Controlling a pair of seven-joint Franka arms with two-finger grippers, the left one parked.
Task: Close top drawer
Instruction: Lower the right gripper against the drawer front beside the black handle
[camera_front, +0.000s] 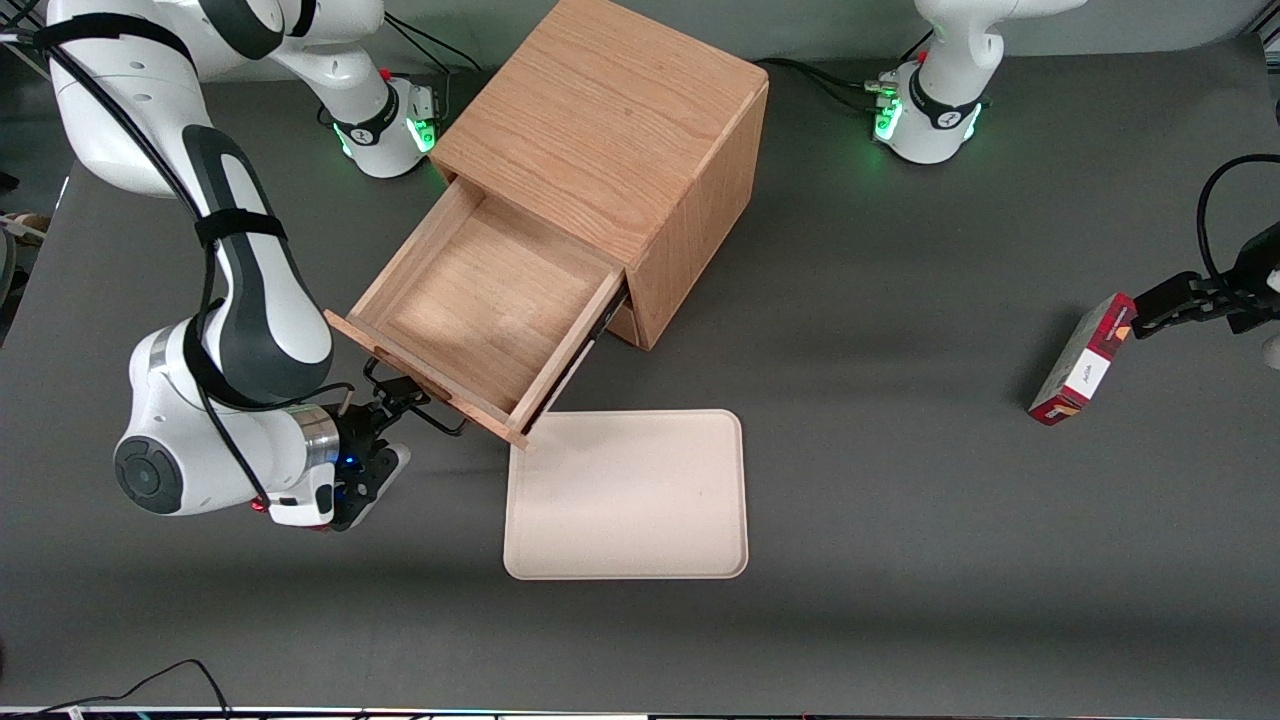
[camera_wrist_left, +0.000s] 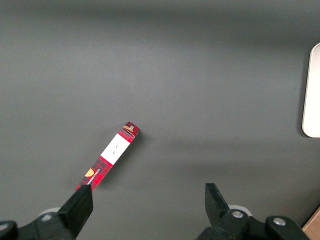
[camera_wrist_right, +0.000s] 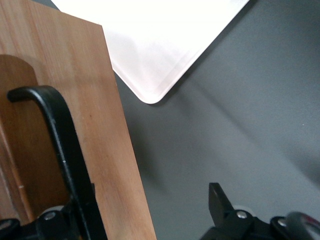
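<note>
The top drawer (camera_front: 480, 300) stands pulled far out of the light-oak cabinet (camera_front: 610, 120), and its tray-like inside is bare. A thin black wire handle (camera_front: 440, 420) runs along its flat front. My right gripper (camera_front: 390, 398) is right at that front, nearer the front camera than the drawer, at the handle's end toward the working arm. In the right wrist view the handle (camera_wrist_right: 60, 140) crosses the wood front (camera_wrist_right: 95, 100), and the gripper (camera_wrist_right: 150, 200) is open, its fingers wide apart with the edge of the front between them. One fingertip (camera_wrist_right: 216, 192) shows over the grey table.
A cream tray (camera_front: 627, 495) lies flat on the table next to the drawer's front corner, nearer the front camera; its corner (camera_wrist_right: 155, 45) shows in the right wrist view. A red box (camera_front: 1082, 360) lies toward the parked arm's end.
</note>
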